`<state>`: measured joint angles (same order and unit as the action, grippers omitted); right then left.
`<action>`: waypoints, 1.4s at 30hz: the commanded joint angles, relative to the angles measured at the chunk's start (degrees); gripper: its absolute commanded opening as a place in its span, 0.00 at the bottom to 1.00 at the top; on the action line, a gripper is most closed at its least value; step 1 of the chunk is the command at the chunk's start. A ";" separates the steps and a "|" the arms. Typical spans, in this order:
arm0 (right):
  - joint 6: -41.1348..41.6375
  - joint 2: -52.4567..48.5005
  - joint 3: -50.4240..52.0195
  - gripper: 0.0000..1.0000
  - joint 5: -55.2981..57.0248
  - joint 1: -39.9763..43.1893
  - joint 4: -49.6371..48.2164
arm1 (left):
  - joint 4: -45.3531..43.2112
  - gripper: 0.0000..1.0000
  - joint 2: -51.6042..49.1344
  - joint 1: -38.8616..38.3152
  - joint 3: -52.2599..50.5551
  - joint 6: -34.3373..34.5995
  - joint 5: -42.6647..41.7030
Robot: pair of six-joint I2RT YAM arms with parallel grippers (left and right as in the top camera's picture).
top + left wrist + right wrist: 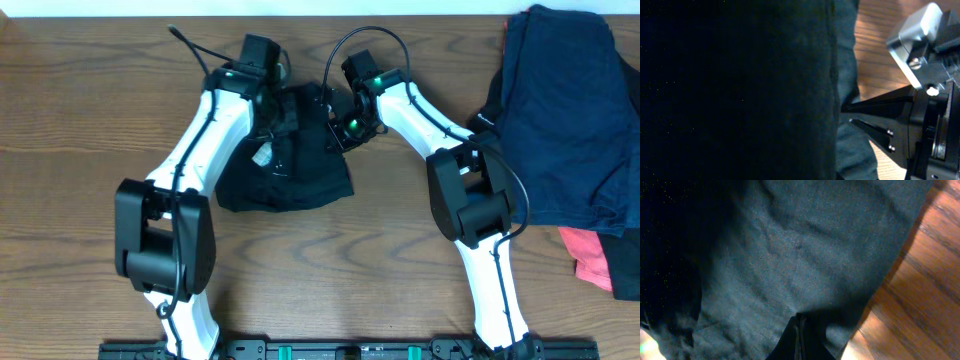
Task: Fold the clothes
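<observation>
Currently the black shorts (300,175) lie bunched well apart from the navy garments (560,110). The right gripper (799,330) pinches their fabric, jaws nearly together. The left gripper (283,118) sits against them, its opening hidden.

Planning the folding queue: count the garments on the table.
4 visible: black shorts at centre, navy garment far right, coral-pink garment and another dark one below it. More may hide under the navy one.

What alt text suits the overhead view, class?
A robot's left pincer and right pincer sit close together on crumpled black shorts on a wooden table, near the fabric's far edge. Navy garments and a coral-pink garment lie far right.
</observation>
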<state>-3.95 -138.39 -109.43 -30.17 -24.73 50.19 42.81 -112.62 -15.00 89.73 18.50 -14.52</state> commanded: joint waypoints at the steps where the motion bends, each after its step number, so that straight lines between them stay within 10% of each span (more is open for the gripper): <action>1: 0.74 -2.12 -0.39 0.01 1.73 1.09 0.37 | -1.18 0.24 -0.44 -0.79 1.51 1.81 -2.62; 9: 1.16 -1.68 -0.57 0.01 1.31 1.33 0.17 | -1.14 0.90 -0.44 -0.79 1.51 1.79 -2.62; 12: 1.38 -0.20 -1.42 0.01 -0.04 2.16 0.79 | -1.09 0.98 -0.44 -0.76 1.51 1.75 -2.60; 19: 1.64 8.61 -3.98 0.04 0.11 6.25 3.32 | 0.07 0.98 -0.39 -0.50 1.53 1.55 -2.91; 27: 1.77 19.98 -4.11 0.61 4.57 14.36 3.69 | 1.70 0.98 -0.37 -1.97 1.53 -5.09 -12.00; 42: 1.31 21.07 -4.04 0.71 4.70 23.61 10.08 | 3.41 0.98 -2.21 -12.85 1.51 -6.23 11.80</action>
<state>-2.13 -116.88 -113.78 -25.43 -1.56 60.07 45.63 -113.27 -26.96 89.78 13.02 -11.09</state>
